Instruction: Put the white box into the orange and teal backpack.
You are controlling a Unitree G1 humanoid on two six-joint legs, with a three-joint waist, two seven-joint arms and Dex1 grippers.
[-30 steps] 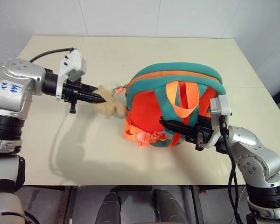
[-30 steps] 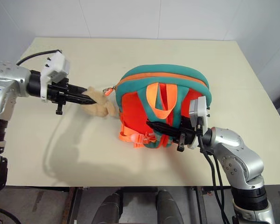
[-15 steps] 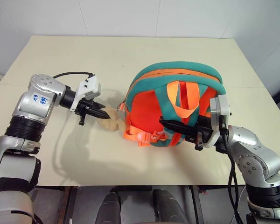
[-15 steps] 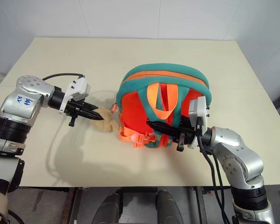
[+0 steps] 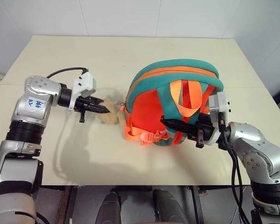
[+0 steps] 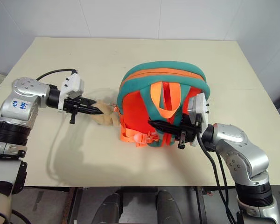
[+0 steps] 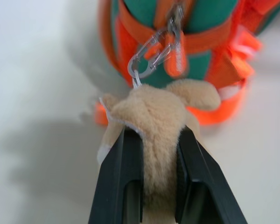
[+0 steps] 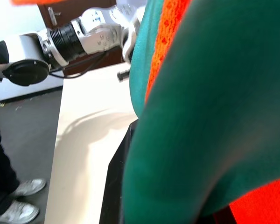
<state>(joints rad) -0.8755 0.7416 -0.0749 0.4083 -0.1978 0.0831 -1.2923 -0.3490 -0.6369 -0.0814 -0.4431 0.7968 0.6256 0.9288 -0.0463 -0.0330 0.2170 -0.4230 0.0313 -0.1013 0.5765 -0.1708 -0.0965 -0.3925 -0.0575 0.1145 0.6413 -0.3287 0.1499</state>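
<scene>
Two grippers are seen at the orange and teal backpack (image 5: 175,105) on the table (image 5: 130,56): beside it, the left gripper (image 5: 101,110) is clamped on its plush bear (image 7: 151,116); the right gripper (image 5: 170,123) reaches among its straps, jaw state unclear. No writing can be read.

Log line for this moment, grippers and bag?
left gripper: shut on plush bear | right gripper: at teal strap | backpack: upright on table

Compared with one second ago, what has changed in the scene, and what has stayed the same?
The left end effector, shut on the plush bear, came down toward the table and nearer the backpack, bringing the bear with it. The backpack's top tilted a little. The right end effector kept its place at the backpack's strap.
</scene>
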